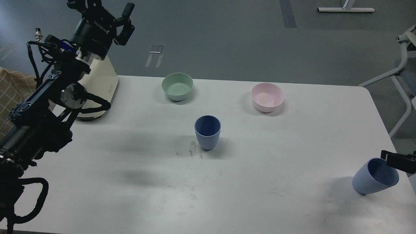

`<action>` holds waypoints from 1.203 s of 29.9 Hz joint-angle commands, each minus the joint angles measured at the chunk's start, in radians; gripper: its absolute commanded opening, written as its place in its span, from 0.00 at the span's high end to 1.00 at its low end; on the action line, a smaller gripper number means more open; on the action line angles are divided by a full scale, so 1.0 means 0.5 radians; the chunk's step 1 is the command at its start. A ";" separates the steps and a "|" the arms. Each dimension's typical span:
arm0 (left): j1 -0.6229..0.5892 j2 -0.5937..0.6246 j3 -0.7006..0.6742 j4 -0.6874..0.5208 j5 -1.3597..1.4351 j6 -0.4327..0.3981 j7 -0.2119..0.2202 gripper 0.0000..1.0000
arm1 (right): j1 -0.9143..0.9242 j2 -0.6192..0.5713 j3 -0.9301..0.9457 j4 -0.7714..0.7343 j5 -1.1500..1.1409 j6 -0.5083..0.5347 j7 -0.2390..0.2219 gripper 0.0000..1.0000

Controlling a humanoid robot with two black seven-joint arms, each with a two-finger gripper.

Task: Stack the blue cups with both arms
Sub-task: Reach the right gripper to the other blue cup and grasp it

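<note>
A slate blue cup point(207, 131) stands upright in the middle of the white table point(130, 182). A lighter periwinkle blue cup point(373, 177) stands upright near the table's right edge, mouth facing up. My left gripper point(102, 8) is high at the far left, above the toaster, with its fingers spread and empty, far from both cups. Only a black tip of my right gripper point(398, 161) shows at the right edge, right at the periwinkle cup's rim. Its fingers cannot be told apart.
A cream toaster point(100, 84) stands at the back left under my left arm. A mint-green bowl point(177, 86) and a pink bowl point(267, 97) sit behind the slate blue cup. A white chair frame point(401, 74) stands off the table's right side.
</note>
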 commanded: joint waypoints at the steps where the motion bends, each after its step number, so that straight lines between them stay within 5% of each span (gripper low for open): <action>1: -0.001 -0.001 0.002 0.000 0.000 0.000 0.000 0.02 | -0.042 0.001 -0.008 -0.003 -0.012 0.000 -0.003 0.15; 10: -0.004 0.002 0.002 0.000 0.003 -0.003 0.000 0.02 | -0.098 0.020 -0.021 -0.009 -0.018 0.000 -0.016 0.37; 13: -0.001 -0.001 0.002 0.000 0.003 -0.003 0.000 0.02 | -0.104 0.023 -0.030 -0.009 -0.025 0.000 -0.037 0.57; 33: 0.008 -0.001 0.002 0.000 0.006 0.000 0.000 0.02 | -0.082 0.185 -0.088 -0.012 -0.111 0.000 -0.055 0.59; 36: 0.008 -0.004 0.002 0.000 0.006 0.003 0.000 0.02 | -0.082 0.189 -0.088 -0.009 -0.111 0.000 -0.055 0.77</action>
